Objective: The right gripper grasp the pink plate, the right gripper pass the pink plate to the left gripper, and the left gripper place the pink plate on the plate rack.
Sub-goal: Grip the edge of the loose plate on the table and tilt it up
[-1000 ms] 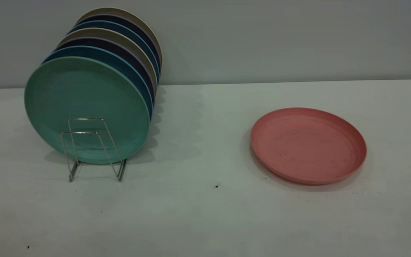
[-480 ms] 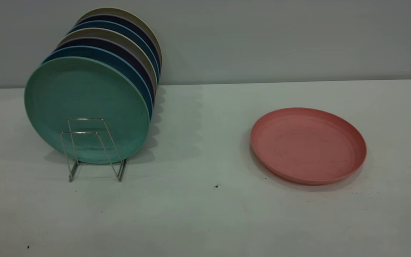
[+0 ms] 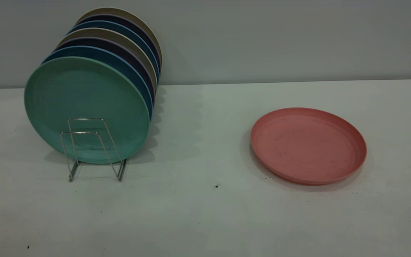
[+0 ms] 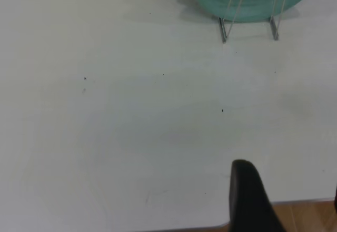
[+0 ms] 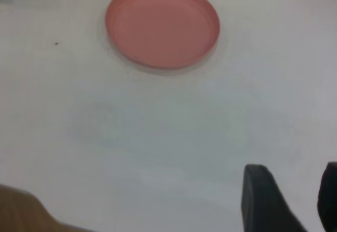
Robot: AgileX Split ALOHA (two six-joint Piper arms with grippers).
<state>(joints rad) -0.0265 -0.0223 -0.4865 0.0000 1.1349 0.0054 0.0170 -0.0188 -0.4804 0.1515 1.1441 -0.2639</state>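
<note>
The pink plate (image 3: 308, 145) is seen lying flat on the white table (image 3: 205, 214), on the right side, well apart from the plate rack (image 3: 93, 150). Nothing is touching it. The rack is on the left side, and a row of plates is stood up in it. The green plate (image 3: 86, 109) is at the front of that row. Two wire loops at the front of the rack are left free.

No arm is seen in the outside view. In the right wrist view, the right gripper (image 5: 292, 200) is shown high over the table, near the table's edge and well apart from the pink plate. Its two fingers are held apart with a gap between them. In the left wrist view, only one dark finger of the left gripper (image 4: 250, 198) is clearly shown, near the table's edge and away from the rack, so whether it is spread or closed cannot be told.

The grasp is not yet started. The plate is flat and its rim is low, so it could be pushed along the table and not picked up. In the hand-over it could be dropped if one gripper lets go too soon. At the rack, the green plate could be bumped and the row tipped.
</note>
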